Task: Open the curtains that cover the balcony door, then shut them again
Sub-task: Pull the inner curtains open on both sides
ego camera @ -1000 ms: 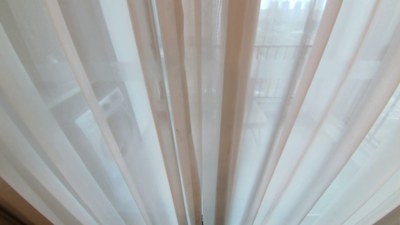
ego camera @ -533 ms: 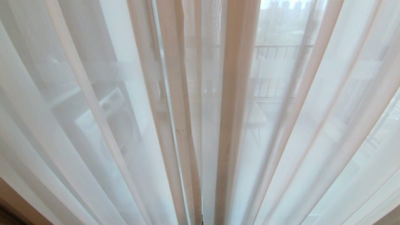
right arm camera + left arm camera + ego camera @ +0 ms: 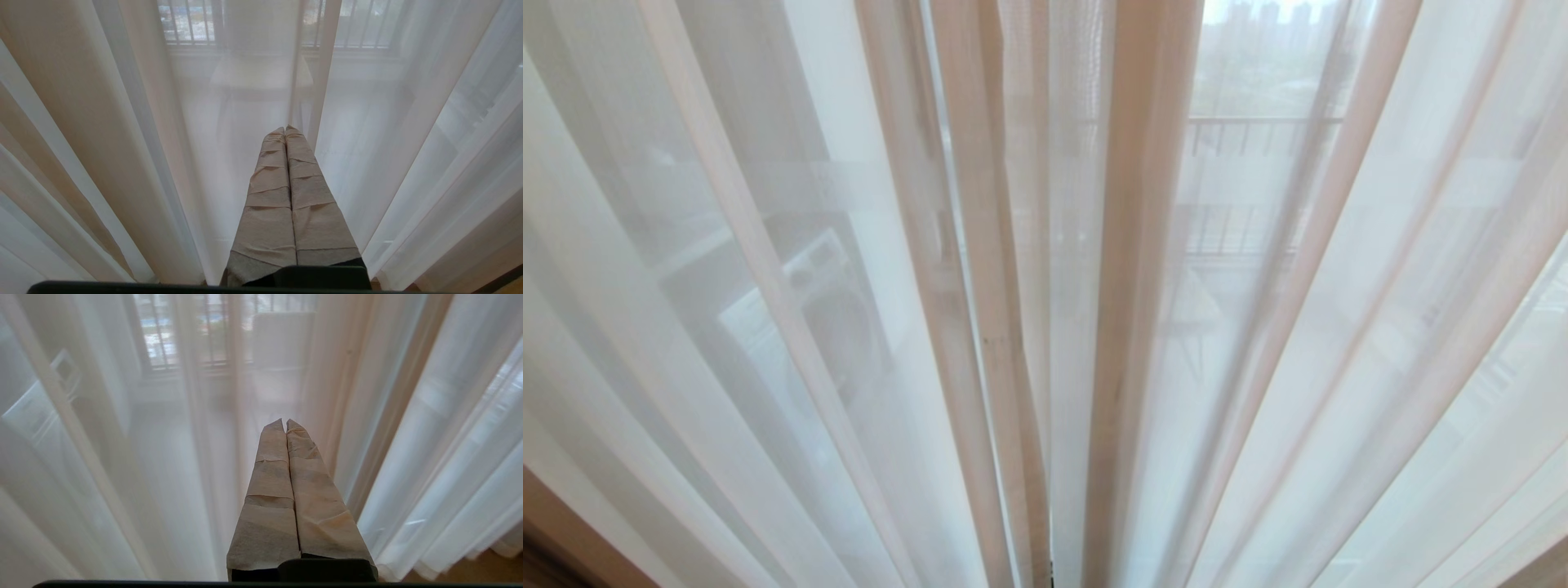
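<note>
Head view shows you the curtains (image 3: 1045,327) drawn fully across the door, sheer folds meeting at a centre seam, neither arm in frame. Both wrist views put a taped gripper just short of the cloth: the left gripper (image 3: 285,424) and the right gripper (image 3: 285,130) each have fingers pressed together, holding nothing. A railing (image 3: 1258,122) shows faintly through the sheers (the door itself is veiled). By this look, nothing is opened yet; your parting and re-closing both remain.
</note>
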